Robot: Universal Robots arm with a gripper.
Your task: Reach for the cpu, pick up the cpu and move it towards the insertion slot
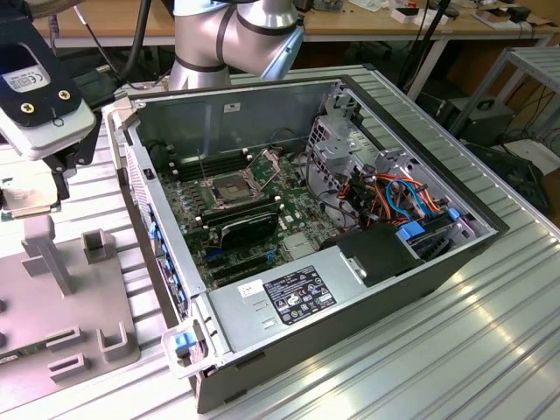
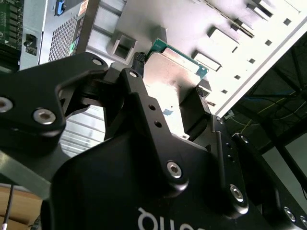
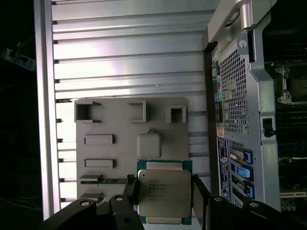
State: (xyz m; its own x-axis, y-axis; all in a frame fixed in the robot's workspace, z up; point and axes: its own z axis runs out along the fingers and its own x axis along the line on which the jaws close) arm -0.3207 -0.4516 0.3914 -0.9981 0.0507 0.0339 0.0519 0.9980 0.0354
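cpu (image 1: 24, 199): gripped, outside the case (image 1: 236, 109), not yet at the slot (image 1: 229, 188).

Exterior view. Gripper (image 1: 33, 194) hangs off the case's end wall, on the exterior view's left of the case, above a grey plate (image 1: 26, 315) that lies beside the case. The cpu sits flat in the gripper and looks clear of the plate. The slot is inside the case, on the green board, load plate raised, dark centre bare. Case wall stands between cpu and slot; the two are well apart.

Second wrist view. Fingers (image 2: 139, 103) are closed onto opposite edges of the cpu (image 2: 170, 72), pale metal face toward the camera, green rim showing. No gap seen at either edge. The case's vented end (image 2: 53, 28) is near, off to one side of the gripper.

First wrist view. The cpu (image 3: 163, 191) is square between the fingers (image 3: 200, 194), with the plate (image 3: 120, 129) behind it. A rounded square pad (image 3: 148, 144) on the plate is bare. The case (image 3: 240, 86) lies alongside the plate.

Judgement: reach and pick look done; the carry toward the slot is the step in hand, barely begun. That move calls for enough height to pass over the case wall, the chip kept level, and the grip kept firm on its thin edges.
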